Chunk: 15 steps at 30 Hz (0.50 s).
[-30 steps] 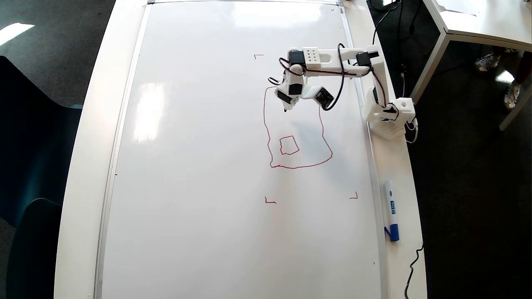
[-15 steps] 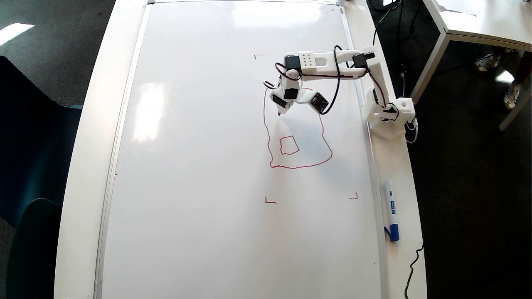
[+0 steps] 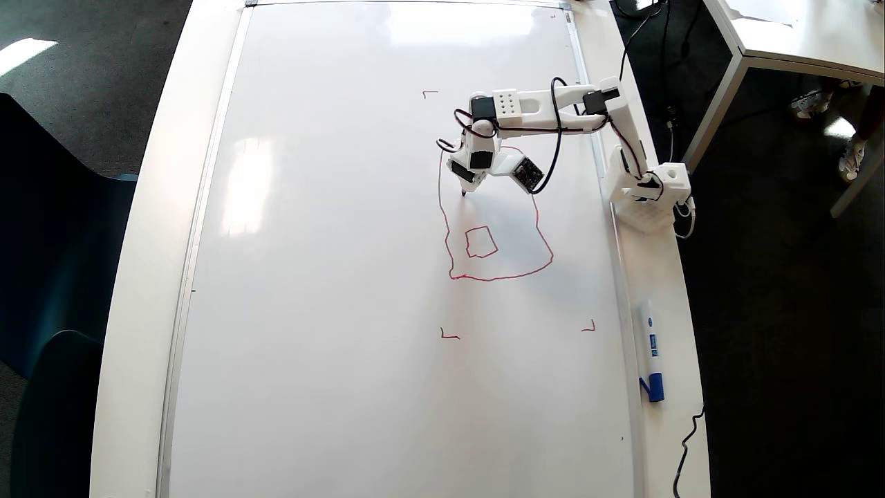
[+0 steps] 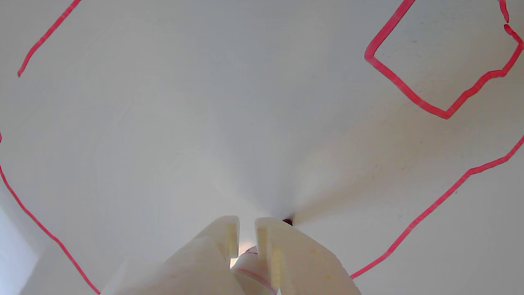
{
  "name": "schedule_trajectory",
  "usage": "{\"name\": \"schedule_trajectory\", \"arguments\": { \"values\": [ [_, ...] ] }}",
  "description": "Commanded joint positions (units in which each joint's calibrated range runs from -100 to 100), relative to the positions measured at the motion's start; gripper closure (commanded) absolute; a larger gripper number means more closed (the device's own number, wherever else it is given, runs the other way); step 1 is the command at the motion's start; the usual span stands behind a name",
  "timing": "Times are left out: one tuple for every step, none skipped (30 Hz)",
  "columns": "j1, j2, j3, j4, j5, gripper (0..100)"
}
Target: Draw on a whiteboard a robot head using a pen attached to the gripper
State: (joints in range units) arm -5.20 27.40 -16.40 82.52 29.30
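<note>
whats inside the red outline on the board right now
One small red square sits inside the robot head outline, with the pen tip over bare whiteboard. The gripper and arm cover the top part.

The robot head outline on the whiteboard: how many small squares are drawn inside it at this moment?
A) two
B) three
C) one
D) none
C. In the overhead view the robot head outline encloses a single small red square; the wrist view shows the same one square, and the rest of the whiteboard inside the outline is bare.
</note>
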Motion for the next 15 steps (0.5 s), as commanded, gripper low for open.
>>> {"name": "schedule_trajectory", "arguments": {
  "values": [
    [-0.4,-0.9,3.0,0.5,0.2,99],
    [-0.4,-1.5,3.9,0.5,0.2,99],
    [-0.4,-2.4,5.2,0.5,0.2,99],
    [-0.4,-3.4,6.6,0.0,0.2,99],
    [-0.4,-5.3,9.2,-0.2,0.2,99],
    [-0.4,-6.1,10.4,-0.2,0.2,99],
    [-0.4,-6.9,11.4,-0.2,0.2,99],
    [-0.5,-7.5,12.4,-0.2,0.2,99],
    [-1.2,-8.6,13.8,-0.2,0.2,99],
    [-1.3,-9.0,14.4,-0.2,0.2,99],
    [-1.5,-9.5,14.8,-0.2,0.2,99],
    [-1.5,-9.8,15.2,-0.2,0.2,99],
    [-1.5,-10.1,15.4,-0.2,0.2,99],
    [-1.5,-10.3,15.3,-0.2,0.2,99],
    [-1.3,-10.3,15.1,-0.2,0.2,99]
  ]
}}
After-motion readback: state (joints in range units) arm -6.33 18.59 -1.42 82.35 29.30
